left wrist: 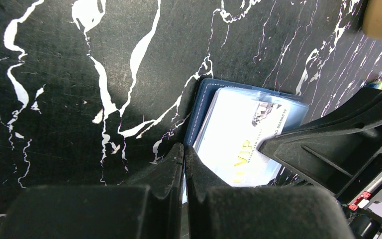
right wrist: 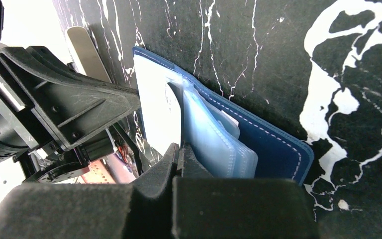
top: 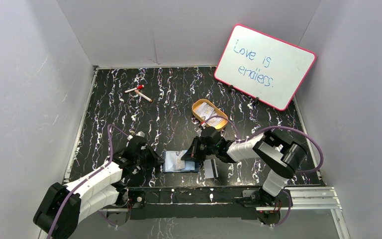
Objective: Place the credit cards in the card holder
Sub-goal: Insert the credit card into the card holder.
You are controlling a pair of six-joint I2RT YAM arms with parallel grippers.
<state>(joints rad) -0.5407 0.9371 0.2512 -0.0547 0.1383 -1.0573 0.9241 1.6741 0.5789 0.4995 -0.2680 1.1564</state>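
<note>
The navy card holder [top: 190,167] lies open near the table's front edge, its pale blue pockets [right wrist: 214,144] fanned out. A white credit card [left wrist: 238,132] printed "VIP" lies over it, its far end under a clear pocket. My left gripper [top: 157,161] is shut on the holder's left edge [left wrist: 202,104]; a pale sliver shows between its fingers [left wrist: 174,169]. My right gripper [top: 193,154] is shut on the card's edge [right wrist: 154,109], right beside the pockets. A second credit card [top: 210,168], with a dark stripe, lies on the table just right of the holder.
An oval golden-orange tin [top: 209,113] stands behind the right gripper. Two marker pens [top: 138,92] lie at the back left. A pink-framed whiteboard [top: 264,65] leans at the back right. White walls enclose the black marbled table [top: 129,119].
</note>
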